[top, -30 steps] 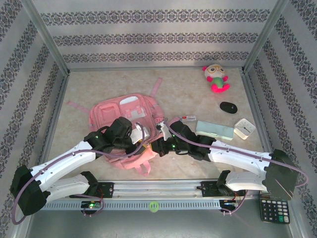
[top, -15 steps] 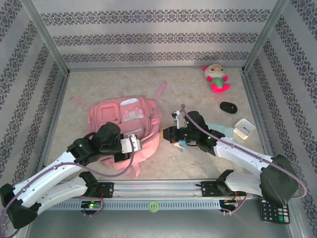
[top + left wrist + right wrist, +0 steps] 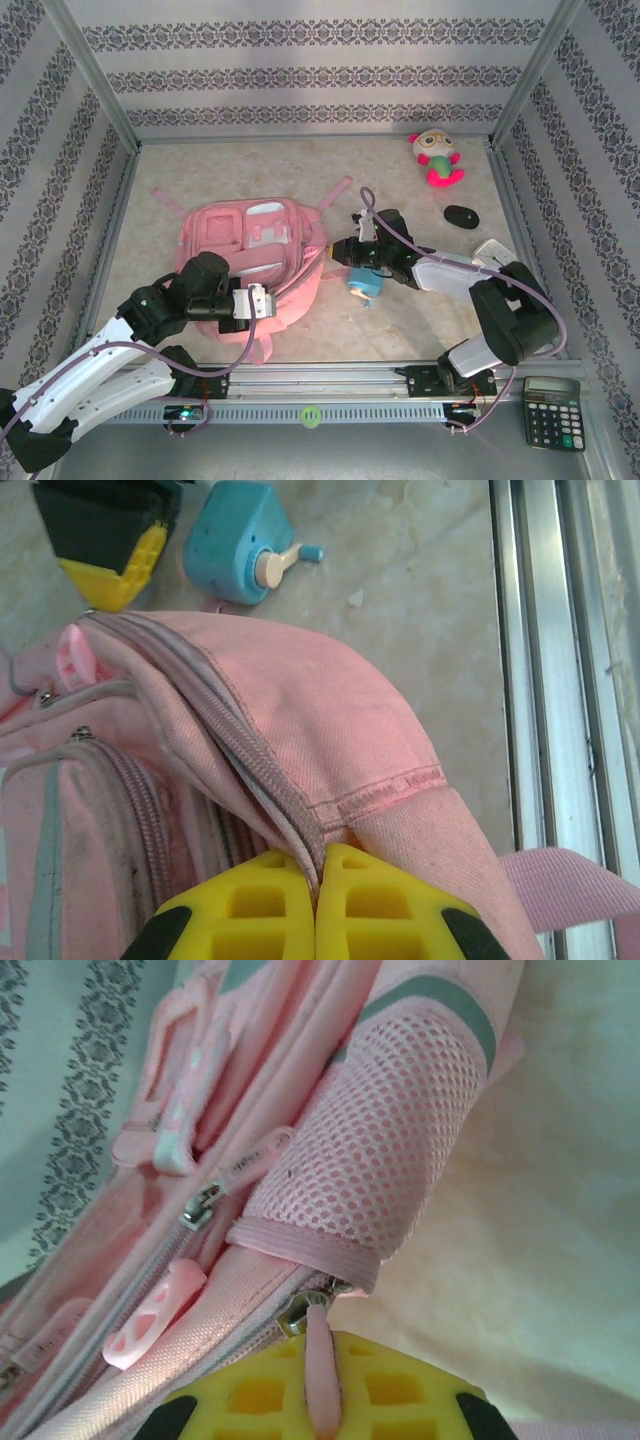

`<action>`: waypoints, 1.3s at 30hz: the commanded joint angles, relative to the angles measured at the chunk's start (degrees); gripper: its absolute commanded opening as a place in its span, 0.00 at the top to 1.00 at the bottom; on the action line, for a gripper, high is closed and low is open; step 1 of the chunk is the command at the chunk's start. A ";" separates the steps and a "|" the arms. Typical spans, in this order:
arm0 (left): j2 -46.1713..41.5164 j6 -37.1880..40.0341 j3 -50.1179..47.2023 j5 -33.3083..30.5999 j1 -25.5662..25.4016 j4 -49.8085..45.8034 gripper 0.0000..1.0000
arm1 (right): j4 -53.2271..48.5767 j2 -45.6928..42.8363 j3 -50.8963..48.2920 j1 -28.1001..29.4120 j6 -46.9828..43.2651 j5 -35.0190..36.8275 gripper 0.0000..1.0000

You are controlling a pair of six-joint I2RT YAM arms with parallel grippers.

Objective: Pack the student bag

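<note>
**Both grippers pinched on the pink bag, centre-left of table**

Left gripper (image 3: 262, 300) is at the near edge of the student bag (image 3: 250, 250). In the left wrist view the left gripper's (image 3: 320, 865) yellow fingers (image 3: 250, 910) are closed together, with the bag's (image 3: 330, 710) zip seam fabric clamped between them. A pink strap (image 3: 570, 885) trails toward the metal rail (image 3: 545, 680).

The bag lies flat on the beige table (image 3: 420, 320), centre-left, front pockets up, with thin straps spread out at the far side.

Right gripper (image 3: 332, 252) is at the bag's right edge. In the right wrist view the right gripper (image 3: 318, 1360) is closed, and a pink zip pull (image 3: 318, 1345) is nipped between the yellow fingers (image 3: 255, 1395). The mesh side pocket (image 3: 390, 1150) is just above it.

A blue crank pencil sharpener (image 3: 364, 284) lies on the table just beside the bag's right edge, near the right gripper. The left wrist view shows the sharpener (image 3: 235, 540) apart from the bag.

The rest, well apart from the bag:
- A plush toy (image 3: 436, 157) at the far right corner.
- A black mouse (image 3: 461, 216) nearer than the toy.
- A white square object (image 3: 497, 250), partly behind the right arm.
- A calculator (image 3: 553, 400) off the table's near right corner.
</note>
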 commanded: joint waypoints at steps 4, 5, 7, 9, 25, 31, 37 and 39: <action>0.90 5.21 -1.11 -0.71 -0.28 -1.54 0.97 | 5.49 -2.67 1.48 -1.91 -2.83 12.42 1.00; 1.73 4.62 -1.70 -1.95 -0.28 0.45 0.87 | 4.54 -3.82 1.20 -1.78 -3.29 13.07 0.92; 3.51 1.99 -1.29 -3.17 -0.18 3.28 0.56 | 0.26 -7.84 0.83 -1.36 -4.54 15.20 0.67; 4.20 -0.79 0.48 -3.10 0.42 3.31 0.38 | -5.74 -12.76 1.20 0.75 -7.70 17.98 0.57; 17.42 5.33 -0.45 -17.23 3.50 5.80 0.16 | -17.53 -21.94 -0.94 22.35 -7.70 32.42 0.52; 25.26 2.07 0.30 -10.39 3.43 9.45 0.13 | -15.48 -23.02 -2.63 22.39 -9.53 31.08 0.51; 27.74 0.38 -2.06 -11.14 3.45 15.49 0.10 | -14.64 -25.90 -5.20 22.26 -9.25 32.95 0.49; 27.13 -0.44 -1.72 -8.32 3.50 14.89 0.09 | -14.61 -26.61 -5.93 22.18 -9.01 33.23 0.49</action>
